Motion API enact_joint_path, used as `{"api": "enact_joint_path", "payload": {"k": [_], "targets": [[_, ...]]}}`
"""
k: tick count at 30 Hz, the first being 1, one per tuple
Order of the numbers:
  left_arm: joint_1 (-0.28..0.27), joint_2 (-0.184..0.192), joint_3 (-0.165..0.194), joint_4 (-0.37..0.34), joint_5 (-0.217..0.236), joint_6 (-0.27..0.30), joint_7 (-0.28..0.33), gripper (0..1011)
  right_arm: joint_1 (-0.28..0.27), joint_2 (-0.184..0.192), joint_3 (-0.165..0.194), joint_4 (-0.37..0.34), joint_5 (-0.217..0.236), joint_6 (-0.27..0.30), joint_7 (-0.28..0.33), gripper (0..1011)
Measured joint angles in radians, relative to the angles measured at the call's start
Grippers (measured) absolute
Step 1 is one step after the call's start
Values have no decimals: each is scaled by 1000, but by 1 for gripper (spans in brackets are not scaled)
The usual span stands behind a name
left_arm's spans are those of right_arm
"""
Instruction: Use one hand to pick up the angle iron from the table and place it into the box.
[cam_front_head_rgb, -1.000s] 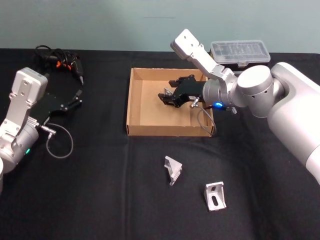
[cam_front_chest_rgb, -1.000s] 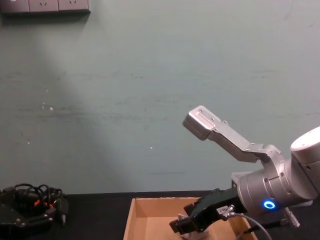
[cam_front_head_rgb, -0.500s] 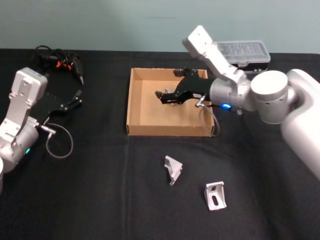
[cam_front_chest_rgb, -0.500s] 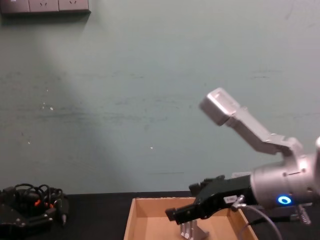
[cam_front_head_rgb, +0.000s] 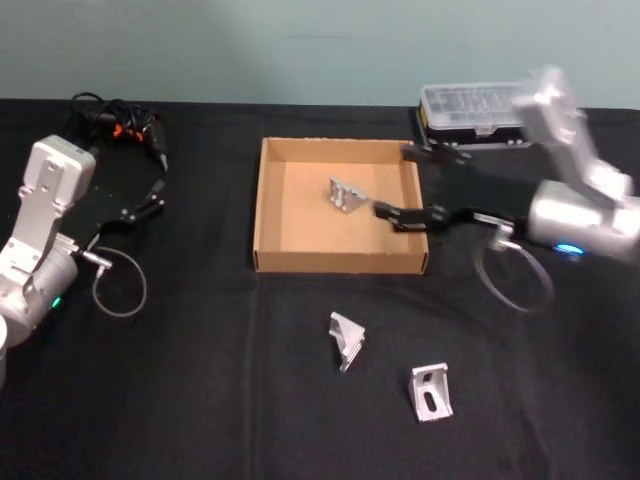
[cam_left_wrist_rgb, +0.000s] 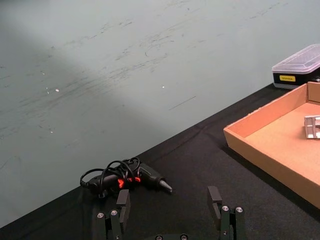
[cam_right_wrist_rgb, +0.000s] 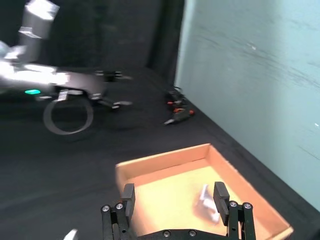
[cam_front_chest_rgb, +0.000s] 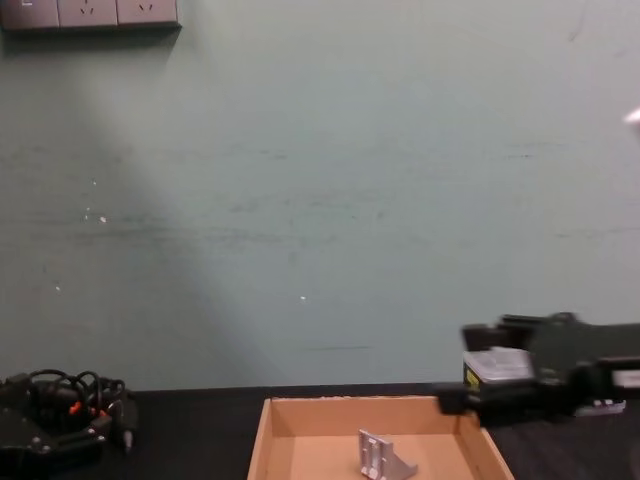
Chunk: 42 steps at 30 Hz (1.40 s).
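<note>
Currently one angle iron (cam_front_head_rgb: 344, 194) lies on the floor of the cardboard box (cam_front_head_rgb: 340, 262), toward its far side and a little right of its middle, with no hand touching it. The right hand (cam_front_head_rgb: 397, 182) hovers at the box's right wall, its black fingers spread apart with nothing between them. The right wrist view looks through that gap at the box floor and the bracket lying there.

A second angle iron (cam_front_head_rgb: 346, 340) rests on the black surface (cam_front_head_rgb: 180, 400) just in front of the box's near wall. A third angle iron (cam_front_head_rgb: 430, 391) lies farther out from that wall and to the right. A black plastic case (cam_front_head_rgb: 478, 105) with a clear lid sits behind the box's far right corner.

The left hand (cam_front_head_rgb: 140, 205) is parked well left of the box, fingers apart and empty. A glue gun (cam_front_head_rgb: 125, 125) with a bundled cord lies left of the box, beyond its far wall.
</note>
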Motion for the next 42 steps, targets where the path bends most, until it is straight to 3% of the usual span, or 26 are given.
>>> {"api": "enact_joint_path", "payload": {"k": [6,11,16,28,42], "targets": [[0,0,0,0,0,0,0,1011,-98,121,37,-75,90,-60,97,1003],[0,0,0,0,0,0,0,1011,-146,169,46,-95,131,-73,124,1003],[0,0,0,0,0,0,0,1011,-162,214,18,-83,142,-94,191,1003],[0,0,0,0,0,0,0,1011,-130,249,-69,-23,98,-150,298,1003],[0,0,0,0,0,0,0,1011,-114,251,-127,-43,49,-161,266,1003]]}}
